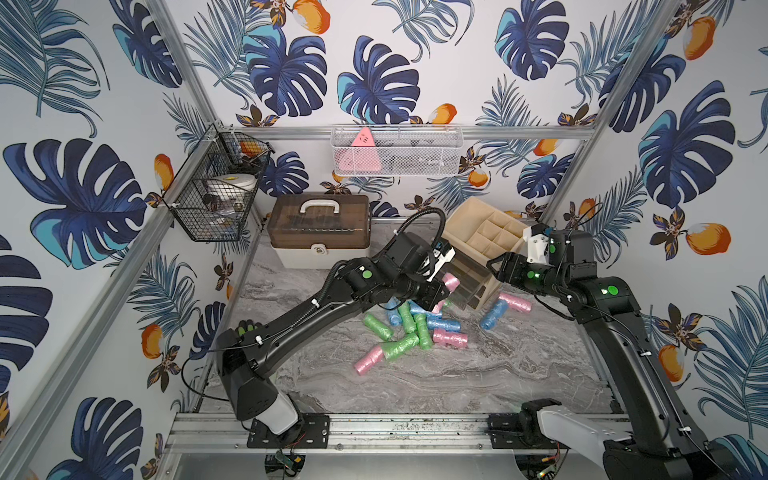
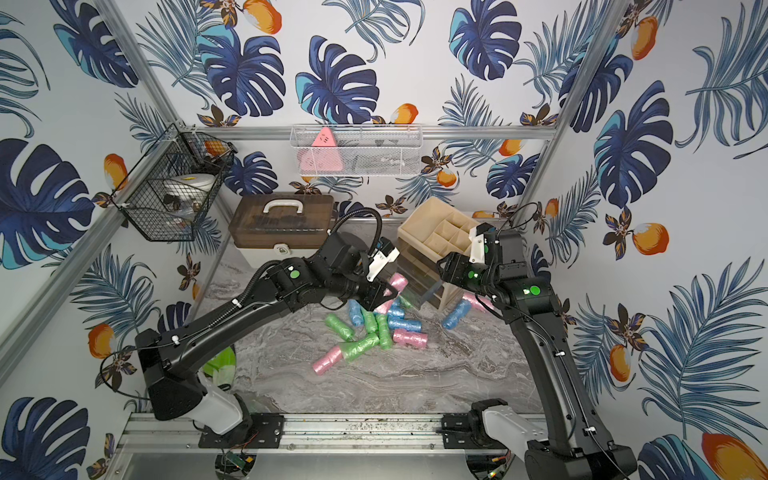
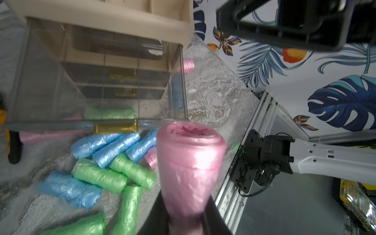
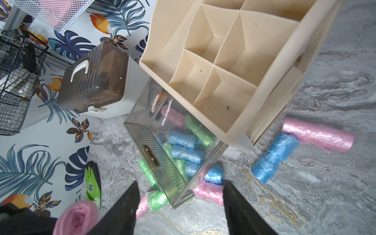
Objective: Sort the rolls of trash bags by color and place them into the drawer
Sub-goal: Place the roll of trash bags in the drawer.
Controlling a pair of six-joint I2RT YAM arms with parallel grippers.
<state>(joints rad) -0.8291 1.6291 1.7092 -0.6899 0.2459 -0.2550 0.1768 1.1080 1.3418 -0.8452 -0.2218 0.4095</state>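
In both top views the left end effector (image 1: 445, 291) is clenched on a pink roll (image 1: 453, 281), mid-frame, right at the front edge of the open clear drawer (image 1: 473, 276). The arm covers part of the pile. Loose rolls of trash bags (image 1: 415, 328) on the bench (image 1: 457, 386): I count four green, four blue and three pink, plus more tucked under the arm and drawer that I can't count. A green glove (image 2: 220, 361) pokes out behind the left arm, lower left.

Left wrist view: the pink roll fills the lower middle, its base buried between the black fingers (image 3: 213, 219). Two green rolls are cut off at the bottom edge. Everything seen through the drawer is smeary.

Right wrist view: the right end effector (image 4: 180, 185) is released, nothing between its fingers. Rolls show through the drawer walls, but I can't tell whether they're in it or under it. One pink and one blue lie right of the beige organizer (image 4: 223, 61).
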